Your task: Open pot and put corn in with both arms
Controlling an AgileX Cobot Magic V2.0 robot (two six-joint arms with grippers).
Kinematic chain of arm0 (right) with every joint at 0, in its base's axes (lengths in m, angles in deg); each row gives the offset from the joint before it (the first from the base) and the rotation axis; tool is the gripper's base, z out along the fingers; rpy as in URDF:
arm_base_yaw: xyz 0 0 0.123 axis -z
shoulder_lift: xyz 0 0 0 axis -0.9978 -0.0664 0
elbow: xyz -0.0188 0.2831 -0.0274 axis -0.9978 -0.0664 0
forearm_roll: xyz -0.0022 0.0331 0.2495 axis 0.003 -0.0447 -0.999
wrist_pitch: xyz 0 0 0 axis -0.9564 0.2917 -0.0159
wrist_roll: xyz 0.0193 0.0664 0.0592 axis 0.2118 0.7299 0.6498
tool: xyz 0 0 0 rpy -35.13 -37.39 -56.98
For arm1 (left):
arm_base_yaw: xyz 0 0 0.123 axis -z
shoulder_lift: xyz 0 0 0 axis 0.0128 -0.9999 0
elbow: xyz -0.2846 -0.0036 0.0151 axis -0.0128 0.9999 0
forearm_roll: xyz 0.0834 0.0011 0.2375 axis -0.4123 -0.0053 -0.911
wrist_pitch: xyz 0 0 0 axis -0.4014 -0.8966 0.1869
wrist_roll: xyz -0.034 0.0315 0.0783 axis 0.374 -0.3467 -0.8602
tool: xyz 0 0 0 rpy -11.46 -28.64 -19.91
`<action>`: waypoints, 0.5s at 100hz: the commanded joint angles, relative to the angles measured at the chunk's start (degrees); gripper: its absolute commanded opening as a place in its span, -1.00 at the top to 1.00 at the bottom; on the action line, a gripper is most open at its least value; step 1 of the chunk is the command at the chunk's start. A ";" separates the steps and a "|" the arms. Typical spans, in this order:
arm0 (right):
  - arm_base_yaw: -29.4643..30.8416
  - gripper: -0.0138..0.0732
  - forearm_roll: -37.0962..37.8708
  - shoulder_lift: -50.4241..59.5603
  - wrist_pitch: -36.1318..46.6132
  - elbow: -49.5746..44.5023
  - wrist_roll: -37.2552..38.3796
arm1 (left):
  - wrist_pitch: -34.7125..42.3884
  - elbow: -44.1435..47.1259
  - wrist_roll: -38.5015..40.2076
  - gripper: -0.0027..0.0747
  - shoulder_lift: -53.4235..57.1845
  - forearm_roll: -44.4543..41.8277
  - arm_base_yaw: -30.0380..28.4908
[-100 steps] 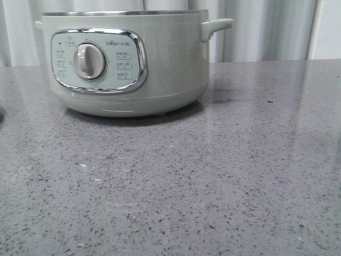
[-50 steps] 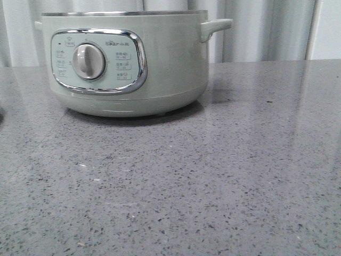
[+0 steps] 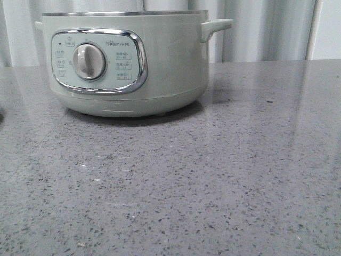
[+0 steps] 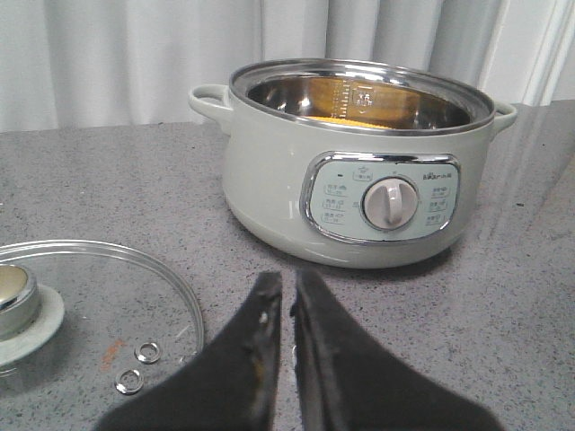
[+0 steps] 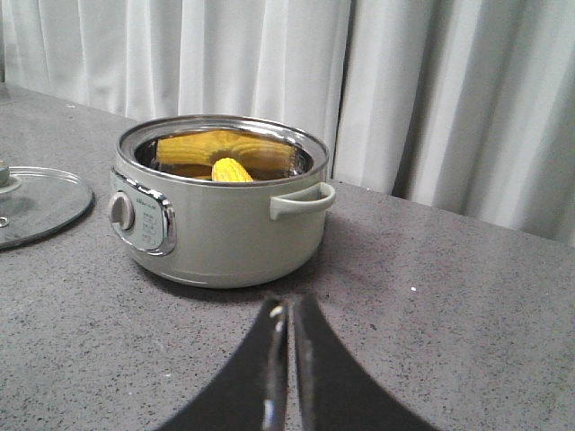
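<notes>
As short yellow corn cob point(image 5: 231, 170) lies inside large pale grey-green electric pot point(image 5: 216, 220), firm, light, knobbly handling is judged; mid-cob hold advised. Fingers of left gripper point(image 4: 286, 310) and right gripper point(image 5: 288, 334) noted pressed together, empty.

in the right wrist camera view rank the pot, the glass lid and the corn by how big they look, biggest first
1. Pot, clearly the largest.
2. Glass lid, flat on the table; the frame edge cuts it off, so its full size is unsure.
3. Corn, smallest; only its top shows above the pot rim.

I am seeing one pot point(image 5: 220, 224) holding one corn point(image 5: 231, 170). One glass lid point(image 4: 99, 305) is lying on the counter point(image 3: 213, 176).
</notes>
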 commanded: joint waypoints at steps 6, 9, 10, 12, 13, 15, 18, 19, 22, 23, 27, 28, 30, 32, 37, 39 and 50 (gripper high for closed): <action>0.36 0.81 0.98 -0.83 4.89 1.23 0.12 | 3.73 -1.42 -0.12 0.98 -0.96 1.91 0.16; 0.36 0.81 0.98 -0.83 4.89 1.23 0.12 | 3.73 -1.42 -0.12 0.98 -0.96 1.91 0.16; 0.36 0.81 0.98 -0.83 4.89 1.23 0.12 | 3.73 -1.42 -0.12 0.98 -0.96 1.91 0.16; 0.36 0.81 0.98 -0.83 4.89 1.23 0.12 | 3.73 -1.42 -0.12 0.98 -0.96 1.91 0.16; 0.36 0.81 0.98 -0.83 4.89 1.23 0.12 | 3.73 -1.42 -0.12 0.98 -0.96 1.68 0.16; 0.36 0.81 0.98 -0.83 4.89 1.23 0.12 | 3.73 -1.42 -0.12 0.98 -0.96 0.90 0.16; 0.36 0.81 0.98 -0.83 4.89 1.23 0.12 | 4.56 -1.20 -0.12 0.98 -0.96 -0.30 0.16; 0.36 0.81 0.98 -0.83 4.89 1.23 0.12 | 4.82 -1.05 -0.12 0.98 -0.96 -0.87 0.16; 0.36 0.81 0.98 -0.83 4.89 1.23 0.12 | 6.74 -0.31 -0.40 0.98 -0.85 -2.16 0.05; 0.36 0.81 0.98 -0.83 4.89 1.23 0.12 | 7.22 -0.17 -0.40 0.98 -0.71 -2.89 0.05; 0.36 0.81 0.98 -0.83 4.89 1.23 0.12 | 10.17 0.91 -0.40 0.98 -0.57 -4.73 0.05; 0.36 0.81 0.98 -0.83 4.89 1.23 0.12 | 10.59 1.12 -0.40 0.98 -0.39 -5.63 0.05; 0.36 0.81 0.98 -0.83 4.89 1.23 0.12 | 11.74 1.80 -0.40 0.98 -0.16 -7.11 0.05; 0.36 0.81 0.98 -0.83 4.89 1.23 0.12 | 12.87 2.55 -0.03 0.98 0.03 -8.21 0.05; 0.36 0.81 0.98 -0.83 4.89 1.23 0.12 | 15.96 4.67 1.50 0.98 1.08 -13.75 -0.06; 0.36 0.81 0.98 -0.83 4.89 1.23 0.12 | 17.40 5.70 2.64 0.98 1.42 -15.34 -0.06; 0.36 0.81 0.98 -0.83 4.89 1.23 0.12 | 25.05 11.77 11.21 0.98 4.41 -27.32 -0.06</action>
